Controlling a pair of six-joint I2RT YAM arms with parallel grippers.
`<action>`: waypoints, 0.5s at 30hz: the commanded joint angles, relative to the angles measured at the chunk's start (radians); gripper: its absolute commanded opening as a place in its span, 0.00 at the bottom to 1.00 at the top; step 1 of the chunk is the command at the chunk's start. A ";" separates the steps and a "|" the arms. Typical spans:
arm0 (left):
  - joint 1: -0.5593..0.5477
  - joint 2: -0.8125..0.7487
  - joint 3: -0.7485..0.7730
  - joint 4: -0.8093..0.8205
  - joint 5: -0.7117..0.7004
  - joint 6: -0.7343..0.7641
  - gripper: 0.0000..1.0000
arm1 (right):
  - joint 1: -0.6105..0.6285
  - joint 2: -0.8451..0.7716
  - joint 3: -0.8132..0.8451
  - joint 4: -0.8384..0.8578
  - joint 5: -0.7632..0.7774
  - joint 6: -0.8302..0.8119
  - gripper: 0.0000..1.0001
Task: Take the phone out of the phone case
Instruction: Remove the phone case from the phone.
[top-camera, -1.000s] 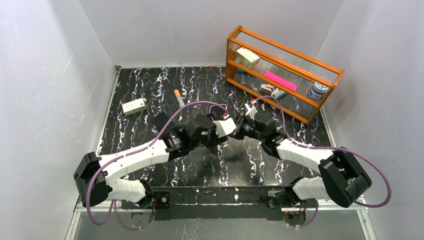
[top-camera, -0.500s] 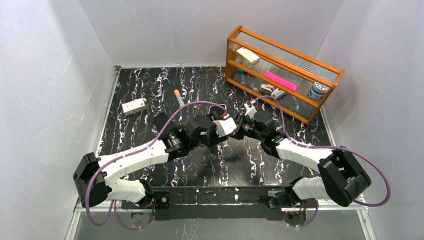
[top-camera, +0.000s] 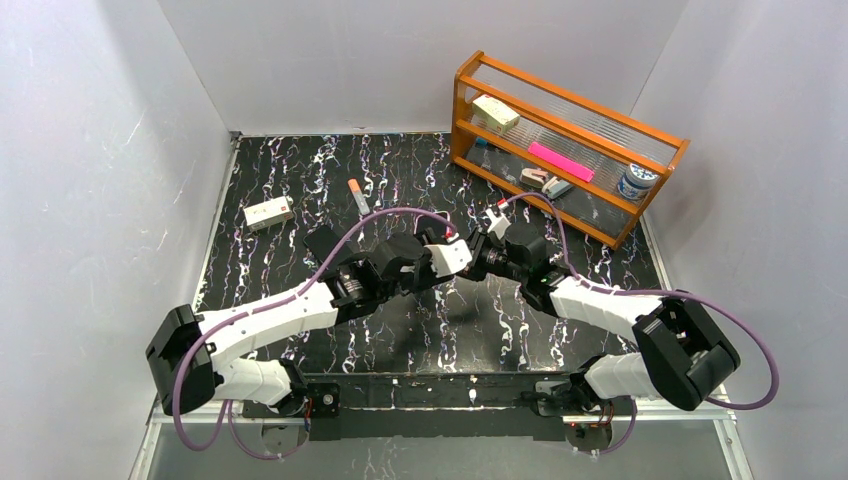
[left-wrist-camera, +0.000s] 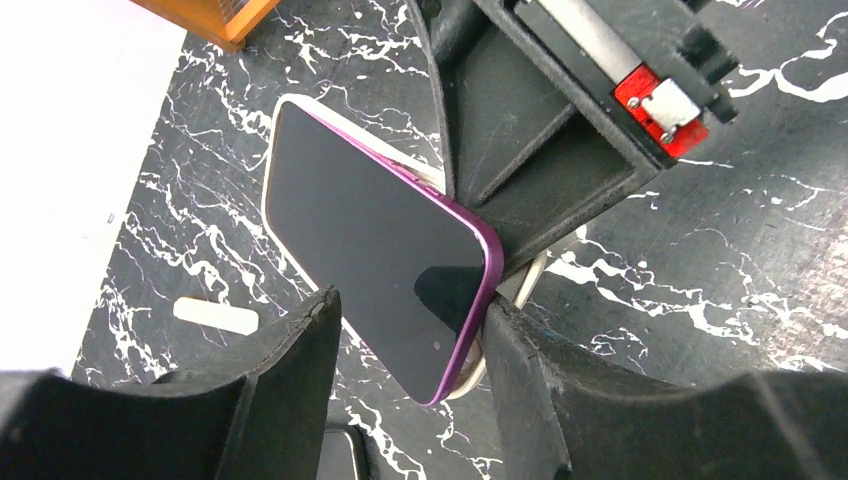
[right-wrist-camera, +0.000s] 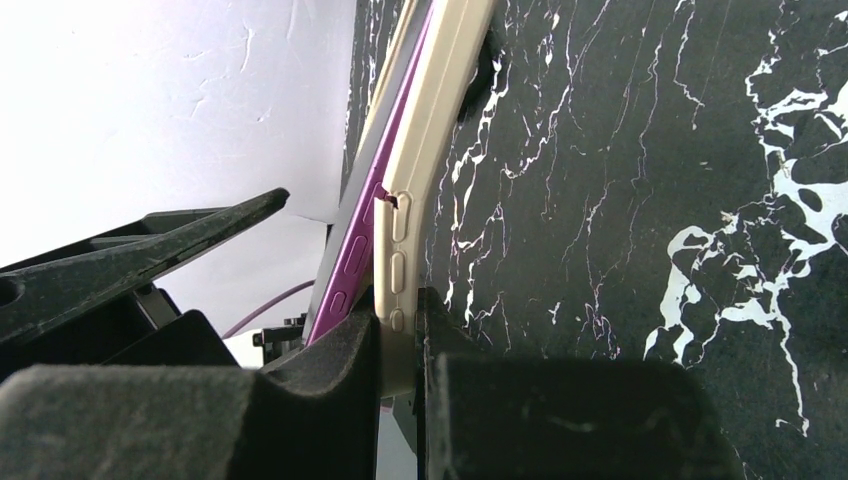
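A purple phone (left-wrist-camera: 370, 250) with a dark screen sits tilted, partly peeled out of a cream case (left-wrist-camera: 340, 125). My right gripper (right-wrist-camera: 400, 310) is shut on the cream case's (right-wrist-camera: 430, 180) edge and holds it above the table; the phone (right-wrist-camera: 350, 255) leans out of the case on the left. My left gripper (left-wrist-camera: 412, 305) is open and straddles the phone's lower corner. Its right finger touches the phone and case edge, and its left finger stands apart. In the top view both grippers meet at mid-table, left (top-camera: 460, 256) and right (top-camera: 480, 258).
A wooden rack (top-camera: 560, 150) with small items stands at the back right. A white box (top-camera: 268, 212) and an orange-tipped stick (top-camera: 356, 193) lie at the back left. A small white strip (left-wrist-camera: 215, 316) lies on the black marbled table under the phone.
Both grippers and the phone between them have barely moved. The holds look unchanged.
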 joint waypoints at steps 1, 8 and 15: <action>-0.001 0.001 -0.040 0.009 -0.063 0.056 0.51 | 0.007 -0.012 0.064 0.101 -0.024 0.027 0.01; -0.001 0.015 -0.058 0.028 -0.100 0.064 0.48 | 0.010 -0.009 0.064 0.101 -0.033 0.052 0.01; -0.001 0.080 -0.070 0.092 -0.083 0.030 0.33 | 0.017 -0.012 0.074 0.090 -0.027 0.055 0.01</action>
